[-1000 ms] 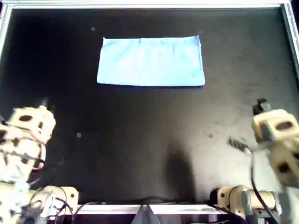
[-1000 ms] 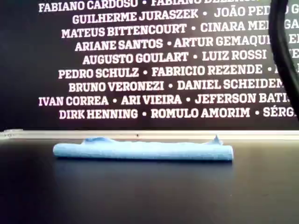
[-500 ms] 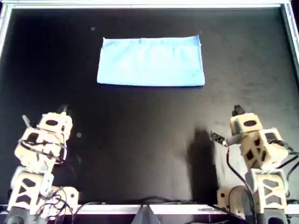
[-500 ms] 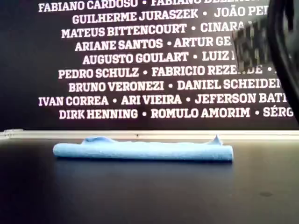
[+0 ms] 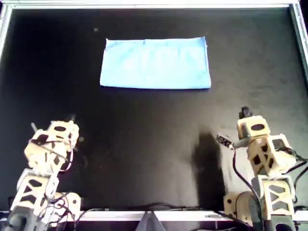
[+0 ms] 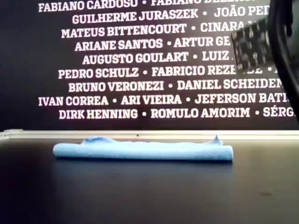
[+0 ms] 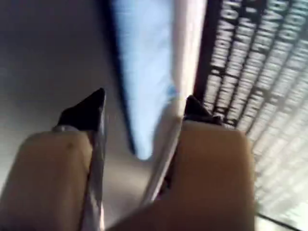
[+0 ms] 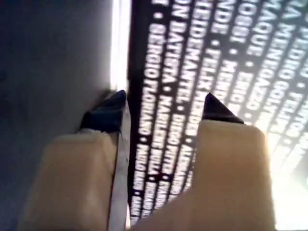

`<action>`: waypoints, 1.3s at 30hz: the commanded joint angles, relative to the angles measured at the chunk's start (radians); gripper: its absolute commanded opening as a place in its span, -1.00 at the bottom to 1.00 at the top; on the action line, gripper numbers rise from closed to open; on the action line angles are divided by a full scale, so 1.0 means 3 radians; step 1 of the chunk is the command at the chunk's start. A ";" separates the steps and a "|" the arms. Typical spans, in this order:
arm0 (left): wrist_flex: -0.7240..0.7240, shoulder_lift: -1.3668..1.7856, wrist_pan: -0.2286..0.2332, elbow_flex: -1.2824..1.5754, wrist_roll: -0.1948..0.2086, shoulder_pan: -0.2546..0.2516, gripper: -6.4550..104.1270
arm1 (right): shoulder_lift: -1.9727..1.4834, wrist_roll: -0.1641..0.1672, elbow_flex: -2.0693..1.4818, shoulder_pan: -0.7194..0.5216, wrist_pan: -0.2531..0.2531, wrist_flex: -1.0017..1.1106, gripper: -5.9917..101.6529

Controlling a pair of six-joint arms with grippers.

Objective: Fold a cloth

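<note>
The light blue cloth [image 5: 155, 63] lies flat as a wide rectangle near the back of the black table, doubled over. It also shows in the exterior view [image 6: 142, 150], with one back corner sticking up. My first gripper [image 5: 72, 118] is at the overhead view's lower left, far in front of the cloth. The first wrist view shows it [image 7: 144, 98] open and empty, with the cloth [image 7: 144, 53] ahead. My second gripper [image 5: 245, 113] is at the overhead view's lower right. The second wrist view shows it [image 8: 164, 97] open and empty; no cloth shows there.
A metal rail [image 5: 154, 5] edges the black table [image 5: 154, 144], and its back length shows in the exterior view [image 6: 149, 135]. Behind it stands a dark wall with white names [image 6: 140, 70]. Cables [image 5: 120, 211] and the arm bases sit at the front edge. A blurred arm part [image 6: 252, 46] hangs at the exterior view's upper right.
Both arms have swung inward from the overhead view's side edges; one arm has entered the exterior view's right. In the last half second only my first arm shifted slightly. The cloth has not moved.
</note>
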State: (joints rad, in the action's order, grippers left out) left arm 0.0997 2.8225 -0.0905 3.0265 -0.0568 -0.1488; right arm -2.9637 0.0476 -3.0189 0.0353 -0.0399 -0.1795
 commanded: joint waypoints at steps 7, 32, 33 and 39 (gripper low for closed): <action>-0.0562 -0.1202 -0.0026 -0.0680 0.0020 -0.0046 0.38 | 0.1503 -0.0026 0.0256 0.0031 -0.0046 0.0798 0.40; -0.0562 -0.4929 -0.0020 -0.3907 0.0010 -0.0506 0.83 | 0.5338 -0.0634 0.3554 0.0516 -0.0036 0.0772 0.59; -0.0562 -0.5011 -0.0020 -0.3978 0.0010 -0.0506 0.83 | 0.5405 -0.0634 0.3666 0.0516 -0.0036 0.0767 0.59; -0.0557 -0.5425 0.0000 -0.4357 -0.0010 -0.0506 0.83 | 0.5676 -0.0634 0.4086 0.0516 -0.0041 0.0588 0.59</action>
State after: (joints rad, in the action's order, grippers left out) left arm -0.0445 1.1950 -0.0905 1.8086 -0.0568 -0.2777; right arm -1.2517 -0.1396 -1.8899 0.1917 -0.0430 0.0061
